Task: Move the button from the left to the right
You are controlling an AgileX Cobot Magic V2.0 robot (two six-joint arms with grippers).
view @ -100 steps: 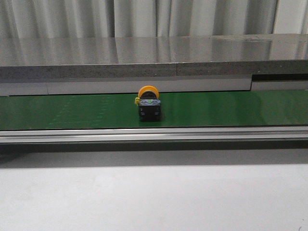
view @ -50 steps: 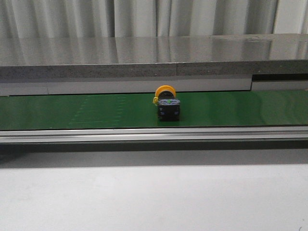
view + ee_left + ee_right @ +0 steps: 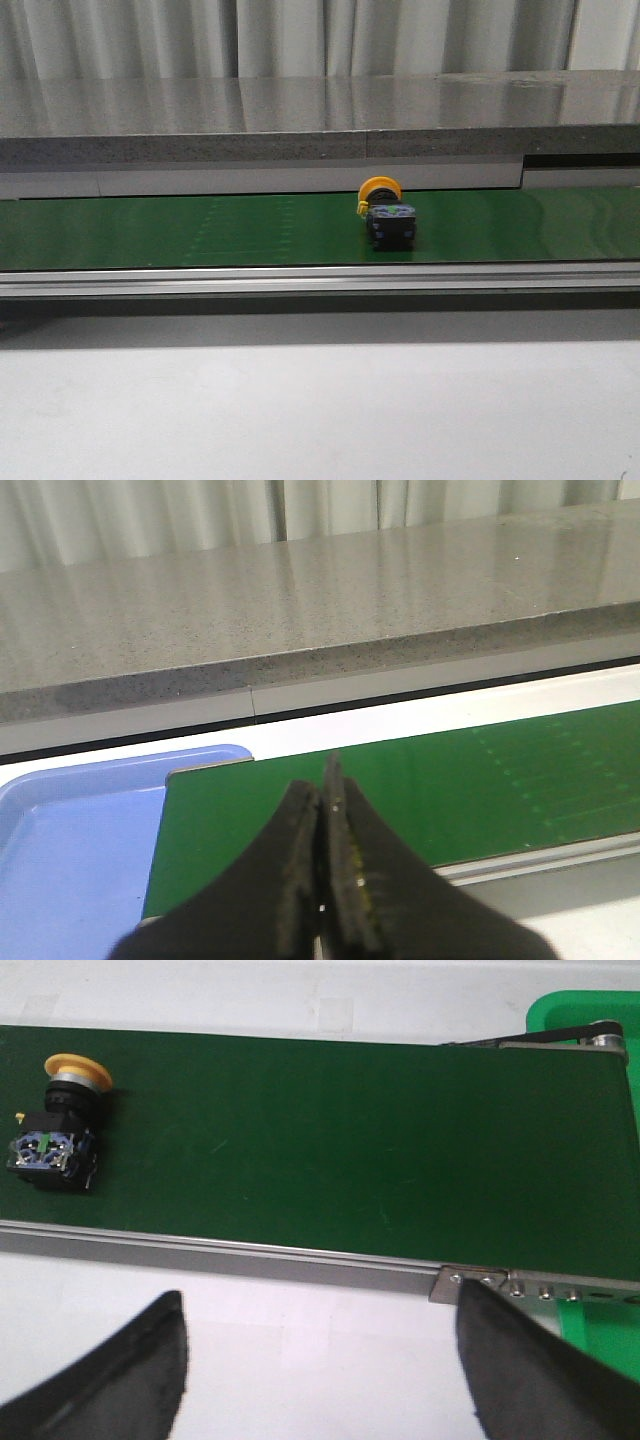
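The button [image 3: 386, 214] is seen lying on the green belt [image 3: 200, 232], well apart from both tools. The right tool [image 3: 320, 1360] is held wide open and empty above the belt's near rail [image 3: 250, 1255]. The left tool [image 3: 326, 880] is pressed shut on nothing, near a blue tray [image 3: 70, 840].

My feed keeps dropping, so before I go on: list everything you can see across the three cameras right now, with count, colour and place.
button: one, yellow-orange cap, black body, lying on the belt right of centre in the front view, untouched
conveyor belt: one, dark green, running left to right across the table
belt rail: one, silver metal, along the belt's near edge
blue tray: one, light blue, at the belt's left end
green bin: one, bright green, at the belt's right end
grey counter: one, behind the belt
left gripper: black, shut, empty
right gripper: black, open, near the belt's right end
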